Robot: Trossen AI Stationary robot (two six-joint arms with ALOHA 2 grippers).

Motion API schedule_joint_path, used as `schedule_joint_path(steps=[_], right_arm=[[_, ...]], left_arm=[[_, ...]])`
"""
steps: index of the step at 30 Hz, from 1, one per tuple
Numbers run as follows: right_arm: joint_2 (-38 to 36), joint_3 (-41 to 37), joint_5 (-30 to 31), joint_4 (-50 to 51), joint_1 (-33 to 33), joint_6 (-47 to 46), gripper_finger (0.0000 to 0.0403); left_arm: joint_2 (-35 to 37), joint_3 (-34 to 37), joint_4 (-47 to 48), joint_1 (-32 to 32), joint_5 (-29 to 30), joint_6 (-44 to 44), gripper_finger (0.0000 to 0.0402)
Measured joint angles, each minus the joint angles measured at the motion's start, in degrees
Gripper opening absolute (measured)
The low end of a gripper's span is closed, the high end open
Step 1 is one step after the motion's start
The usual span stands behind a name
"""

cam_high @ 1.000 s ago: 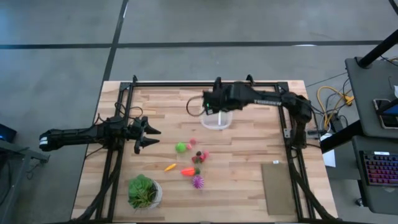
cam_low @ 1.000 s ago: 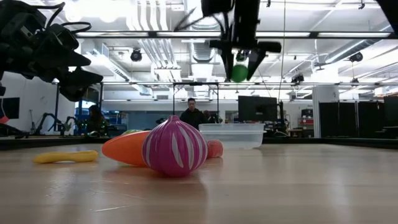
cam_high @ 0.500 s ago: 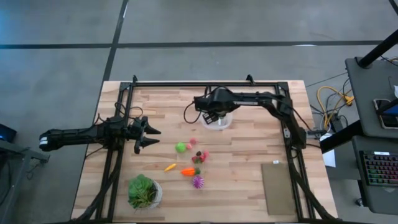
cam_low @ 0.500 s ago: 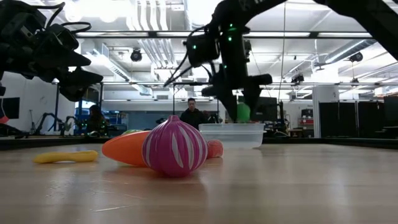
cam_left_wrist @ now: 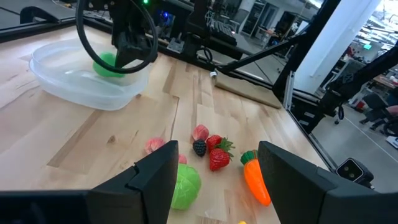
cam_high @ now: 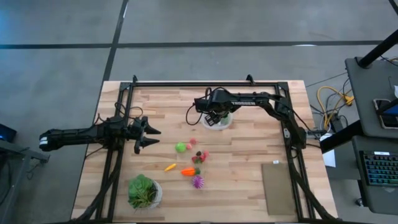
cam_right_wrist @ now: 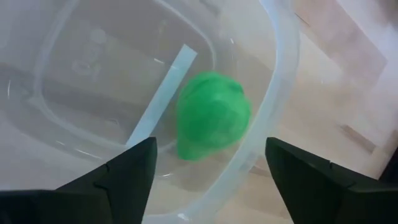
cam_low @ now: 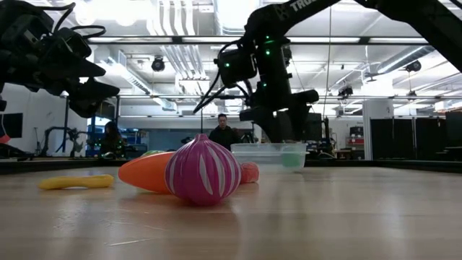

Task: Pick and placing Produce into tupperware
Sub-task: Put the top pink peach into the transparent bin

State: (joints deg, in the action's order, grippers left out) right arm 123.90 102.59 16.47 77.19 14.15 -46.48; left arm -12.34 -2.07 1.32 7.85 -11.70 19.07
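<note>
Wooden counter [cam_high: 249, 155] carries everything. Near the front edge stands a potted plant [cam_high: 143, 191]; toward the middle lie a purple ball [cam_high: 198, 182], a carrot [cam_high: 188, 172] and a green piece [cam_high: 181, 147]. At the left edge the left gripper [cam_high: 149, 137] waits with jaws released. Toward the back edge, the right gripper [cam_right_wrist: 208, 165] hangs with jaws spread over the tupperware [cam_right_wrist: 273, 112], where a green toy [cam_right_wrist: 212, 118] lies free.

The scene is evenly lit from overhead; ceiling lights [cam_low: 108, 11] are blown out, and the tupperware [cam_right_wrist: 273, 93] is blurred.
</note>
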Motion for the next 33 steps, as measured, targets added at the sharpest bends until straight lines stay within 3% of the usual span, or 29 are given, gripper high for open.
schedule_joint_path(steps=[9,15,19,33], right_arm=[[-5.57,-0.07,-1.61,-3.62,-4.97,-0.16,0.0312],[-7.53,-0.06,-12.98,-16.5,-10.36,8.18,0.0303],[-7.18,-0.04,-10.86,-21.96,-14.26,17.0,0.0302],[-6.64,-0.5,-10.25,-22.18,-14.14,14.67,0.0302]], left_arm=[[0.0,0.0,0.0,-0.01,0.0,0.02,0.0208],[0.02,0.0,0.01,0.01,0.0,0.01,0.0208],[0.0,0.0,0.0,0.0,0.0,0.02,0.0208],[0.02,0.0,0.0,-0.01,0.0,0.02,0.0208]])
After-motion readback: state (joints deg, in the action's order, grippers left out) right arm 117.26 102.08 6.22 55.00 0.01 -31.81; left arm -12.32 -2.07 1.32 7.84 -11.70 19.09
